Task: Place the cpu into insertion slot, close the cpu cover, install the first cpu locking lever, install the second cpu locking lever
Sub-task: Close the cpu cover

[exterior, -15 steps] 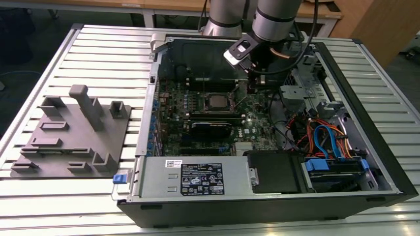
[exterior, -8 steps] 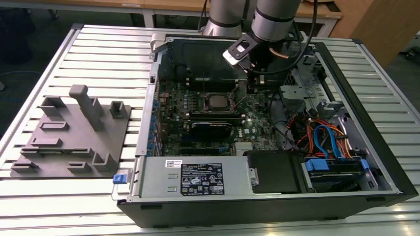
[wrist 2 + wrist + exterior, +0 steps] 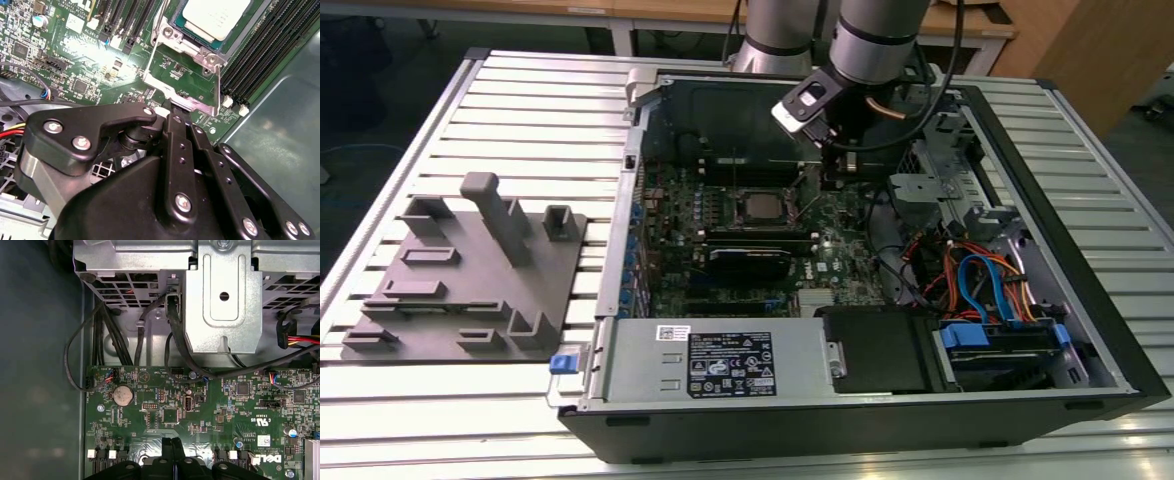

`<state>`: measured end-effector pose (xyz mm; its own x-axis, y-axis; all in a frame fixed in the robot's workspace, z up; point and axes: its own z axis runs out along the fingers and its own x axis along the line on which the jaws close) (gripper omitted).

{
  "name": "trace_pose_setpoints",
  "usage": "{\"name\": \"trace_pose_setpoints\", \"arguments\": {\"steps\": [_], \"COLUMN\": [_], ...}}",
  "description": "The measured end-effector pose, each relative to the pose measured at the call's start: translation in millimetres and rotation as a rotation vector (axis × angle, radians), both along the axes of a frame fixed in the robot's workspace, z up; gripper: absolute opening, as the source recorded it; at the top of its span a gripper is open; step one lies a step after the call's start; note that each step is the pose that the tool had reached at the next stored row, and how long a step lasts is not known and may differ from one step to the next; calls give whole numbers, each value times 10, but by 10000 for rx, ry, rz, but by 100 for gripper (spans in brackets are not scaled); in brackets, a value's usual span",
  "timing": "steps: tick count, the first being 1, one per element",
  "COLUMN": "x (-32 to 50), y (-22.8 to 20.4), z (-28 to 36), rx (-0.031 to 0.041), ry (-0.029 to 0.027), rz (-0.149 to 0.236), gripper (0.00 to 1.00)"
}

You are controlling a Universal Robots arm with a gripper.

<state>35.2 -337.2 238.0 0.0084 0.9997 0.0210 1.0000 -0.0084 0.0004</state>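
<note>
Inside the open PC case (image 3: 854, 425) on the slatted bench (image 3: 520, 100), the arm's pincer (image 3: 168, 445) is hanging clenched, fingers pressed together w/ nothing seen between them. In the second wrist view, the cpu (image 3: 216, 17) is sitting in the insertion slot (image 3: 192, 34). The cpu cover (image 3: 155, 57) is lying swung clear of it, w/ its outer edge meeting the pincer tip.

From above, the exterior view looks steeply down on the whole open computer case (image 3: 1067, 215) lying on the slatted table (image 3: 440, 410), with the arm (image 3: 881, 40) over its far side. Both wrist views sit close over the green motherboard (image 3: 210, 405), looking past the gripper (image 3: 172, 445). The first wrist view faces the metal drive cage (image 3: 225, 300). The second wrist view faces the insertion slot (image 3: 192, 32). All three views share the motherboard.
</note>
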Motion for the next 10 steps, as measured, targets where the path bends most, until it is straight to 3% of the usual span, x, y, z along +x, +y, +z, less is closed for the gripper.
{"name": "trace_pose_setpoints", "arguments": {"steps": [10], "x": [-22], "y": [0], "z": [0], "rx": [0], "ry": [0], "rz": [1], "gripper": [11]}}
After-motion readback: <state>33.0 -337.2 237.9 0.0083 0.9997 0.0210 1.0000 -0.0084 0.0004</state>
